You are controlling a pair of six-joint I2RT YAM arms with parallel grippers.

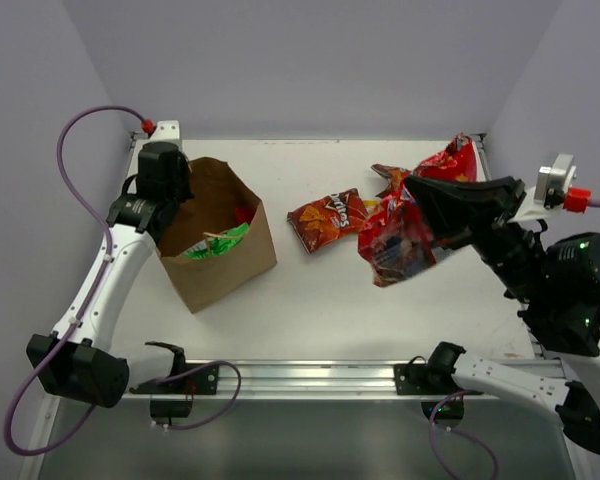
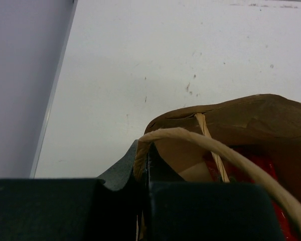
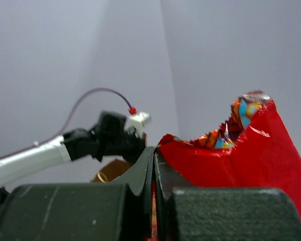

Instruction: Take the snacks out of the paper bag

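The brown paper bag point(image 1: 220, 255) stands open at the left of the table. Inside it show a white-green chip bag point(image 1: 217, 243) and a red packet point(image 1: 243, 214). My left gripper point(image 1: 173, 200) is shut on the bag's back-left rim by the twisted handle point(image 2: 215, 148); in the left wrist view the gripper point(image 2: 143, 156) pinches the paper, with the red packet point(image 2: 258, 163) inside. My right gripper point(image 1: 413, 190) is shut on a red candy bag point(image 1: 395, 240) hanging above the table; its wrist view shows the gripper point(image 3: 153, 156) clamping the bag's edge point(image 3: 241, 155). A Doritos bag point(image 1: 327, 218) lies mid-table.
Another red packet point(image 1: 448, 160) lies at the back right corner behind the right gripper, and a small yellow wrapper point(image 1: 370, 207) beside the Doritos bag. Grey walls close the table at back and sides. An aluminium rail point(image 1: 310, 375) runs along the near edge.
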